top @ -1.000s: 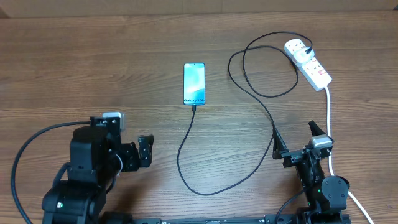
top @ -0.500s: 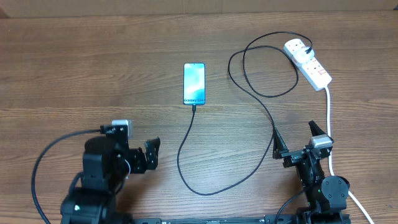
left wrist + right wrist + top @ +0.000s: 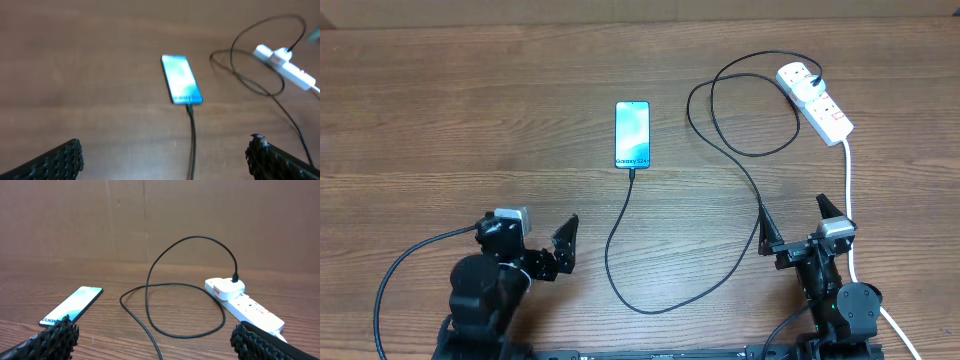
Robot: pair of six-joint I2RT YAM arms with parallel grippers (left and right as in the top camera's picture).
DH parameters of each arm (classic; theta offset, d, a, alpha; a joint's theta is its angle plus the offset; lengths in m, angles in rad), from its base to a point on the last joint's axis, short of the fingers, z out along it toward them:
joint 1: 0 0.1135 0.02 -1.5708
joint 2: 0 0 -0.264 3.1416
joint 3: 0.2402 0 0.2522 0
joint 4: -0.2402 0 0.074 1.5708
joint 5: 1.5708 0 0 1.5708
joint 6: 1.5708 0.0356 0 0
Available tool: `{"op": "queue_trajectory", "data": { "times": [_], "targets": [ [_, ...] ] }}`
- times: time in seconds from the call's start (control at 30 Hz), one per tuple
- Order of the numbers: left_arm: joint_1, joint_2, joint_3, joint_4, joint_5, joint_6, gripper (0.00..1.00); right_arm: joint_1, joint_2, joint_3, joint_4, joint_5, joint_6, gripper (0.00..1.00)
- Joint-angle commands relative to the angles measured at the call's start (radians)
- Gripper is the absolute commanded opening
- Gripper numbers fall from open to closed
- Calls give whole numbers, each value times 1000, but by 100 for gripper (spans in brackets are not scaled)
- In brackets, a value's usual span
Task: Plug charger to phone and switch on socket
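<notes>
The phone [image 3: 632,134] lies flat mid-table, its screen lit. The black charger cable [image 3: 620,235] runs from the phone's near short edge, where its tip meets the phone, loops across the table and ends at a plug in the white socket [image 3: 817,100] at the back right. My left gripper [image 3: 558,254] is open and empty, near the front left, well short of the phone. My right gripper [image 3: 795,228] is open and empty at the front right. The left wrist view shows the phone [image 3: 181,79], the cable [image 3: 192,135] and the socket [image 3: 285,62]. The right wrist view shows the phone [image 3: 72,305] and the socket [image 3: 245,302].
The socket's thick white cord [image 3: 848,195] runs down the right side, past my right gripper, to the front edge. A wide loop of the black cable [image 3: 740,150] lies between the phone and the socket. A brown wall [image 3: 160,215] stands behind the table.
My left arm has come down a little and shifted a little right, its gripper still open. The right arm, phone, cable and socket have not moved.
</notes>
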Motion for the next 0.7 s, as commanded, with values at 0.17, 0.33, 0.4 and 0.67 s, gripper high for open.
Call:
{"op": "queue_trajectory", "data": {
  "times": [0.17,0.33,0.4,0.67],
  "targets": [
    [78,-144,-145,229,12,88,100,-3,-8,-10,4,12,2,100],
    [130,-217,-220,298,20,84,100,-3,-8,-10,4,12,2,100],
    [166,-256,-266,356,44,84,99,-3,-8,-10,4,12,2,100],
    [218,-332,-379,484,-36,61,100,-3,-8,-10,4,12,2,100]
  ]
}}
